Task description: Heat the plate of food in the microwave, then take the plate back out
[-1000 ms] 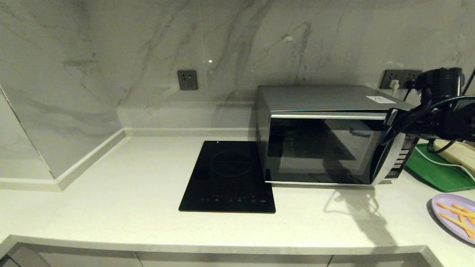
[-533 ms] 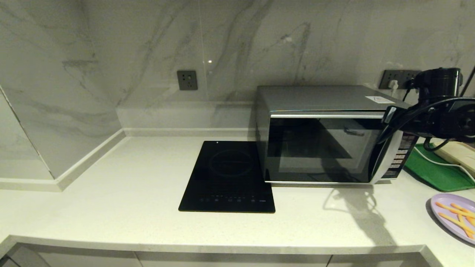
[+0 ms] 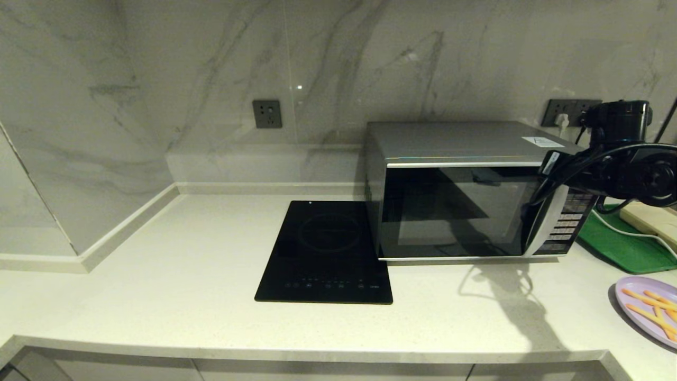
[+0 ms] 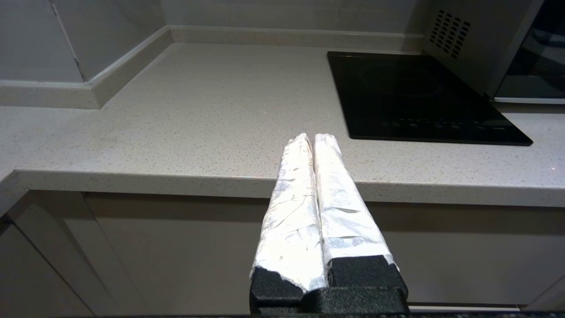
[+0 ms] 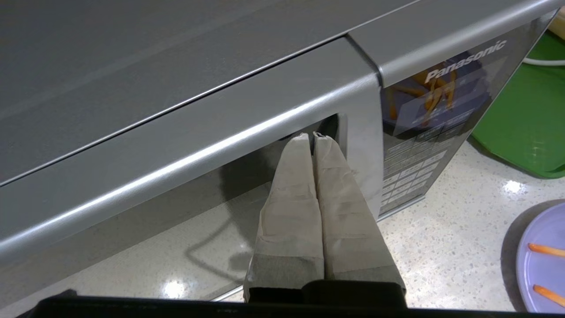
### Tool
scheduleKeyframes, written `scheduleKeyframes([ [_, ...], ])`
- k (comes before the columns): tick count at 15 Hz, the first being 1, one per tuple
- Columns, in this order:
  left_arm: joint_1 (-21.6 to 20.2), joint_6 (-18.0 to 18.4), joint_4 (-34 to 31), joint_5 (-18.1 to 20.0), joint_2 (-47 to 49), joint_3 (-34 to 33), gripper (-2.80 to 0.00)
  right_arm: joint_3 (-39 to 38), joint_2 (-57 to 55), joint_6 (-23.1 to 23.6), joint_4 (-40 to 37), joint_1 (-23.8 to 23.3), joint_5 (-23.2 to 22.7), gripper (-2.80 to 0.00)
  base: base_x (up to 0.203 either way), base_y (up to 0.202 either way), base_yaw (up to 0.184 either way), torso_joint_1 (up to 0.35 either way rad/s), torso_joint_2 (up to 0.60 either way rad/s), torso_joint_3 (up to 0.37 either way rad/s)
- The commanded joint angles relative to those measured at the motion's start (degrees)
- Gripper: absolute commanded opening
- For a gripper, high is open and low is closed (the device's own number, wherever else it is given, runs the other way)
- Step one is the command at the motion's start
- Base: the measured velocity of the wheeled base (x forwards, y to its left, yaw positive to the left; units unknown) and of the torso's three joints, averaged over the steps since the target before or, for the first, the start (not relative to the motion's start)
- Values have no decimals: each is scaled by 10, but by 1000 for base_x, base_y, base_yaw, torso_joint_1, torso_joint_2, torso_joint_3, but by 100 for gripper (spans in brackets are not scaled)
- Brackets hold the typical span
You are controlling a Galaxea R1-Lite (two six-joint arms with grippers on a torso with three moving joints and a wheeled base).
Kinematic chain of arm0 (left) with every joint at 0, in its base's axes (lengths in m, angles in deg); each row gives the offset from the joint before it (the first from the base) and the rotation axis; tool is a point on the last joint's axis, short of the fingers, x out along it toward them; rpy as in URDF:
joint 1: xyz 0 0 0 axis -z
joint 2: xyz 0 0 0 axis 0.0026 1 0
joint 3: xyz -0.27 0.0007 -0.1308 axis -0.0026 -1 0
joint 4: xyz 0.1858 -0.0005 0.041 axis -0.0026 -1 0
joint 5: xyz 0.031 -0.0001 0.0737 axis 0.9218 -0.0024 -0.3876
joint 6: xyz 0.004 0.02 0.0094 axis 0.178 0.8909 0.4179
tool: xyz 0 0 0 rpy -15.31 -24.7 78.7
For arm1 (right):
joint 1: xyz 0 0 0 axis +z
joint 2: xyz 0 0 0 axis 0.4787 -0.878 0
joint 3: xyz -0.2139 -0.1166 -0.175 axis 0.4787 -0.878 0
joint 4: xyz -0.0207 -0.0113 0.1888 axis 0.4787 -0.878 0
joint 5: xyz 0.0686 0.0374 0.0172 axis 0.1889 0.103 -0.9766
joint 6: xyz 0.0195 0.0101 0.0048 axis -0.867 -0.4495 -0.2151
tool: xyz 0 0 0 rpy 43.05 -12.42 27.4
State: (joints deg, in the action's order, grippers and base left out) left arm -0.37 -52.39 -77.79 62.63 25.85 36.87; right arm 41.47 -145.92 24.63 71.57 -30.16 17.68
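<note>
The silver-grey microwave (image 3: 455, 140) stands at the back right of the counter, its dark glass door (image 3: 455, 211) close to flush with the body. My right gripper (image 5: 312, 136) is shut and holds nothing; its taped fingertips rest against the upper right corner of the door (image 5: 132, 221), beside the button panel (image 5: 419, 150). In the head view only the right arm (image 3: 629, 174) shows, in front of the panel. The lavender plate (image 3: 648, 283) with orange fries (image 3: 650, 317) lies on the counter at the far right, also seen as the plate (image 5: 543, 274) in the right wrist view. My left gripper (image 4: 312, 137) is shut, parked before the counter edge.
A flat black cooktop (image 3: 325, 251) lies just left of the microwave. A green tray (image 3: 624, 246) with a cream power strip (image 3: 653, 217) sits behind the plate. Marble walls with sockets (image 3: 267, 114) close off the back and left.
The microwave door has swung in toward the body and now looks nearly flush. My right arm has moved a little left and away, following the door.
</note>
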Motion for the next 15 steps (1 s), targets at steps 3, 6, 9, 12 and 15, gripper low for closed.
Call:
scheduleKeyframes([
  [3,0,0,0,0,0,0,-280,-9,22,1,-3,1,1,-280,0,0,0,0,0,0],
  [6,0,0,0,0,-1,0,-280,-43,84,3,-8,1,-1,-280,0,0,0,0,0,0],
  [9,0,0,0,0,-1,0,-280,-82,194,5,-65,1,-16,-280,0,0,0,0,0,0],
  [12,0,0,0,0,0,0,-280,-104,336,11,-187,1,-72,-280,0,0,0,0,0,0],
  [15,0,0,0,0,-1,0,-280,-111,501,43,-351,1,-134,-280,0,0,0,0,0,0],
])
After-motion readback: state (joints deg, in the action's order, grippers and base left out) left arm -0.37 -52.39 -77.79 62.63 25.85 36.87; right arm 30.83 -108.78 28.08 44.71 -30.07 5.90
